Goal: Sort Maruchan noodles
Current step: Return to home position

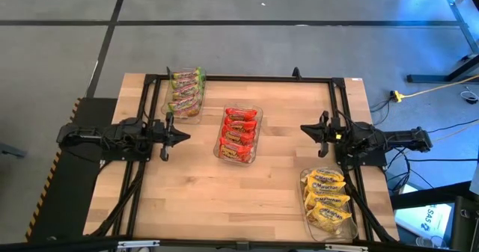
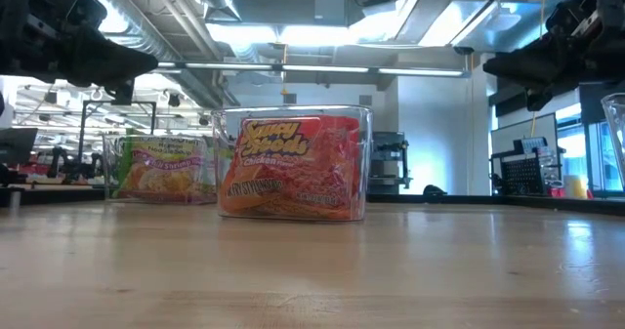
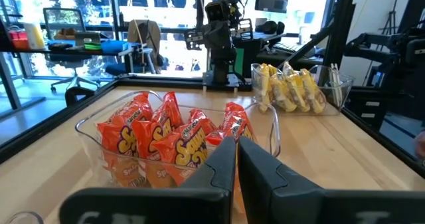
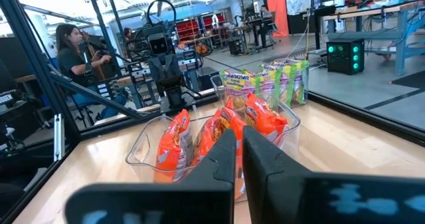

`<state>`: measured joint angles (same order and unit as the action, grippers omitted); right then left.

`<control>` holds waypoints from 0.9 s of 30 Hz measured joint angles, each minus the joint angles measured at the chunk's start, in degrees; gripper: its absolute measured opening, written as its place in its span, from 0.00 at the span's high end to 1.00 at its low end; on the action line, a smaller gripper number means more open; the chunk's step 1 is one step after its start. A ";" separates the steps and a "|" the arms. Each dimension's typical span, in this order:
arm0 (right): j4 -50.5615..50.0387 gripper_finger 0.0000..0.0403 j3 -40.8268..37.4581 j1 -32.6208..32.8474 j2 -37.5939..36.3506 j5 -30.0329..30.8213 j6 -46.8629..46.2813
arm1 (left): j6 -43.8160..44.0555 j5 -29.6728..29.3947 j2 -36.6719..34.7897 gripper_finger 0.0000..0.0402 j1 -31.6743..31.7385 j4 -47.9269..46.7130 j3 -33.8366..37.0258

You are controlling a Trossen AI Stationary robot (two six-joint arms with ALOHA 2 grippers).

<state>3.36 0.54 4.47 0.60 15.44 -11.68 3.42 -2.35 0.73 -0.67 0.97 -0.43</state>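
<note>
Red Maruchan noodles (image 1: 238, 134) fill a clear tray (image 1: 218, 153) midway between the left end effector (image 1: 182, 137) and the right end effector (image 1: 305, 128), which face each other above the tabletop (image 1: 224, 196), empty, fingers together. Green packets (image 1: 186, 92) lie binned near the left one's side, and yellow packets (image 1: 329, 198) beside the right one.

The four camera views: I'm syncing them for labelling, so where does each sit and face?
High: overhead, straight down on the table; both arms, left gripper, right gripper.
Low: tabletop height, level at the red packets; arms overhead.
Left wrist: on left arm, facing right arm; own fingers.
Right wrist: on right arm, facing left arm; own fingers.
Shared: red packets in all four.
</note>
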 joint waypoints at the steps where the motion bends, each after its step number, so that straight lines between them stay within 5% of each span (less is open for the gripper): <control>1: 0.00 0.99 0.00 0.00 0.00 -0.02 0.00 | 0.00 0.00 0.00 0.98 0.00 0.00 0.00; 27: -0.04 0.99 0.00 0.00 0.00 -0.04 0.02 | 0.02 0.04 0.00 0.98 0.00 -0.04 0.00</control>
<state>3.31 0.54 4.47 0.60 15.40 -11.66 3.44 -2.31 0.73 -0.67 0.93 -0.43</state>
